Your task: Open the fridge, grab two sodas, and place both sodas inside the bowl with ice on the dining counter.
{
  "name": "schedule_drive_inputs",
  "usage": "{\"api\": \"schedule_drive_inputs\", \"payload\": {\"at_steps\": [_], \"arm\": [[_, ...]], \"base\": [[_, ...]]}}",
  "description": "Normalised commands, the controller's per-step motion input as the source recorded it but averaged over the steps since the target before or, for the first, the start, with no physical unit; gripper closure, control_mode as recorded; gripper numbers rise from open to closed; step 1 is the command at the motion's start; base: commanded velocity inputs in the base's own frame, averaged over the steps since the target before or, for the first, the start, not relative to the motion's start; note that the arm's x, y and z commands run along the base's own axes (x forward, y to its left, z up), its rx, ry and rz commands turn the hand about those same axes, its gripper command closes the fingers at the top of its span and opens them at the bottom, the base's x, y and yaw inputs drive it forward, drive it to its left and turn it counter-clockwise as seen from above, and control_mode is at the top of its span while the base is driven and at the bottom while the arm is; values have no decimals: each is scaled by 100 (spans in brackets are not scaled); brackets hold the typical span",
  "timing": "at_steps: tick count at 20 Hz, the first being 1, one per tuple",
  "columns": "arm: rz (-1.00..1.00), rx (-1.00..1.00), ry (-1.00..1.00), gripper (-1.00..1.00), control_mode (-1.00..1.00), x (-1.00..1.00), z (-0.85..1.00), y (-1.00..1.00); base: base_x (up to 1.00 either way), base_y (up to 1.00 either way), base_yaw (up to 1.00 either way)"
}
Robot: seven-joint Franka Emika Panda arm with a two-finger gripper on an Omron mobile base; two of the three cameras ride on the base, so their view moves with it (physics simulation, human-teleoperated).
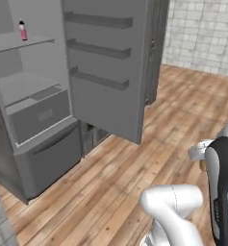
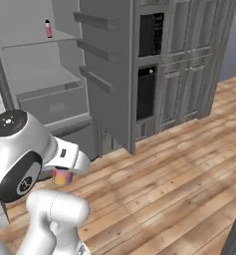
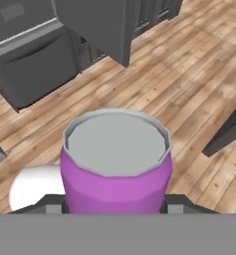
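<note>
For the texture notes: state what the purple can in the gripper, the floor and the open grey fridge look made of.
Purple can with a grey top: probably painted metal, with a flat dull-grey lid and faceted rim. Plank floor: looks like varnished wood, with visible grain and seams. Tall matte grey fridge: matte metal or plastic; its uniform, glare-free grey leaves that open.

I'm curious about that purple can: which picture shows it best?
The hand view: the purple can is close up, its grey top plain. The right base view shows much of its side below the white gripper.

Light wooden plank floor (image 1: pixel 149 144), pale tiled wall (image 1: pixel 202 33), dark grey cabinets (image 2: pixel 189 60)
</note>
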Motion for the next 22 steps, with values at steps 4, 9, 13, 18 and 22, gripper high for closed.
{"api": "schedule_drive_inputs", "payload": {"at_steps": [4,9,13,18,22], "arm": [[0,0,0,100,100,0,0,0],[0,0,0,100,100,0,0,0],[0,0,0,100,100,0,0,0],[0,0,0,100,100,0,0,0],[0,0,0,100,100,0,0,0]], "base": [[-63,-31,-44],[-44,-46,-38],[-8,-65,-27],[0,-76,-20],[1,-80,-15]]}}
